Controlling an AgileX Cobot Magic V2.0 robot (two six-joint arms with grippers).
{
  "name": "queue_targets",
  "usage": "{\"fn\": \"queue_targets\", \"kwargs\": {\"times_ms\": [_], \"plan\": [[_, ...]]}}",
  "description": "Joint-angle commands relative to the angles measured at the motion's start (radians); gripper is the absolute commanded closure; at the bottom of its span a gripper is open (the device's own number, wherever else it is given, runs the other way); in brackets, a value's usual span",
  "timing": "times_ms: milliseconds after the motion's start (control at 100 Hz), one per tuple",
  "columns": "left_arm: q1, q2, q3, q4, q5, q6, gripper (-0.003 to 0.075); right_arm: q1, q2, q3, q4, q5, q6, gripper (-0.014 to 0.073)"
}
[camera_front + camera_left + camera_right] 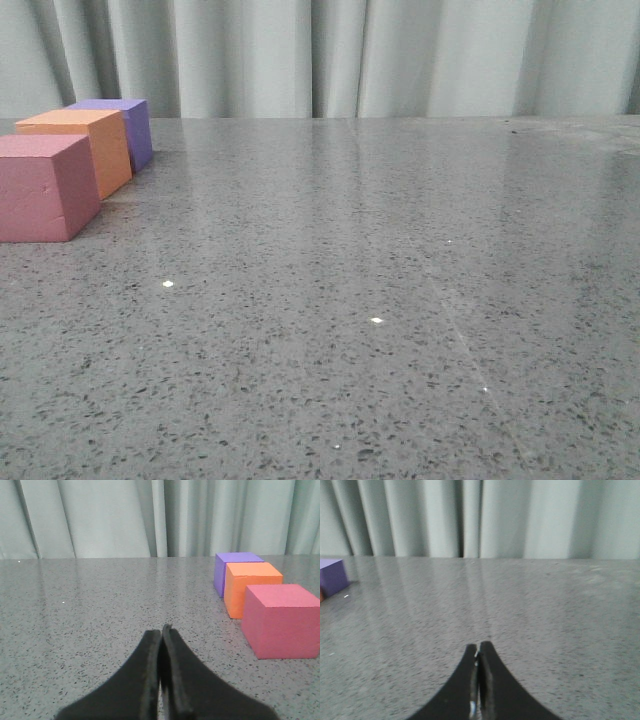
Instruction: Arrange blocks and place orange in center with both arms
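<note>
Front view: three cubes bunched at far left of frame on the grey speckled table (380,300). Pink cube (40,187) at left edge, partly cut off by the frame; orange cube (82,148) just behind it, up & right; purple cube (122,128) behind that, at upper left near the table's far edge. They form a row receding diagonally w/ orange in the middle. Faces look touching or nearly so, can't tell exactly. Rest of the tabletop, centre thru right of frame, is open surface w/ a few bright glints. Pale curtain (330,55) fills the top of the frame behind the far edge.

Left wrist view: left gripper (161,630) at bottom centre, fingers pressed together, holding nothing, low over the table. Cubes sit at right of frame, well apart from the tips.

Right wrist view: right gripper (478,647) at bottom centre, fingers also pressed together, nothing between them. Only the purple cube shows, at left edge mid-height, plus a sliver of orange below it.
</note>
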Motion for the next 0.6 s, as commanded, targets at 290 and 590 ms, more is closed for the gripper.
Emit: {"fn": "queue_targets", "kwargs": {"times_ms": [290, 590], "plan": [[-0.003, -0.033, 0.02, -0.002, -0.07, -0.009, 0.0739, -0.155, -0.167, 0.118, 0.017, -0.106, -0.013, 0.0715], [-0.003, -0.033, 0.02, -0.002, -0.07, -0.009, 0.0739, -0.213, -0.224, 0.119, 0.03, -0.035, -0.014, 0.0715]]}}
